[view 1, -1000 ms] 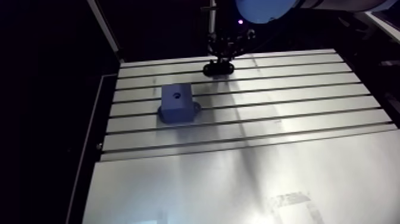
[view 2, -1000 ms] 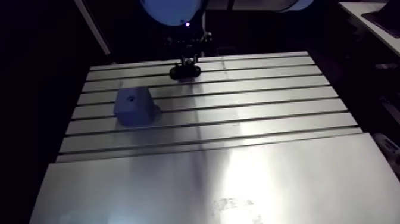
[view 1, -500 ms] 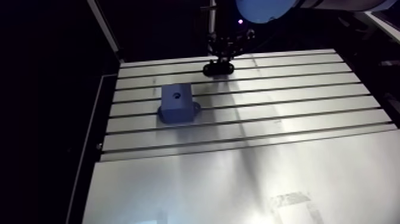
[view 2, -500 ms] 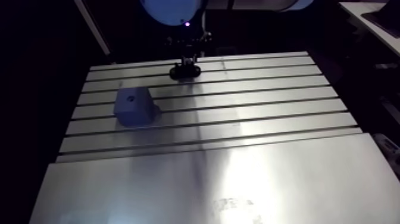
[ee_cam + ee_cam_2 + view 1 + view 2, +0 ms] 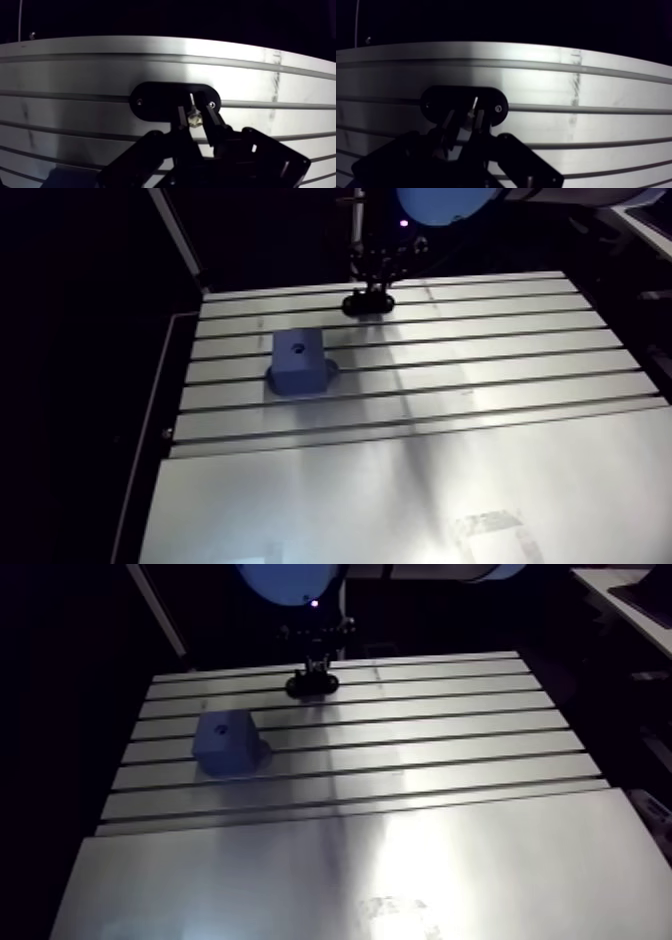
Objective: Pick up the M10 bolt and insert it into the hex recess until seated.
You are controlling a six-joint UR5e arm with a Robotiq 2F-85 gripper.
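Observation:
In the wrist view my gripper (image 5: 192, 111) stands low over a black oval holder plate (image 5: 155, 102) on the table, its two fingers open on either side of a small brass-coloured M10 bolt (image 5: 194, 119). The bolt's thin shaft shows between the fingertips. The arm view has the gripper (image 5: 372, 283) at the table's far edge, above the holder (image 5: 367, 303). A blue block (image 5: 298, 363) with a dark hex recess (image 5: 297, 345) in its top sits nearer and to the left, well apart from the gripper.
The slotted aluminium table (image 5: 480, 358) runs wide to the right of the block, with a smooth plate (image 5: 400, 498) in front. A dark frame post (image 5: 175, 238) rises at the far left corner.

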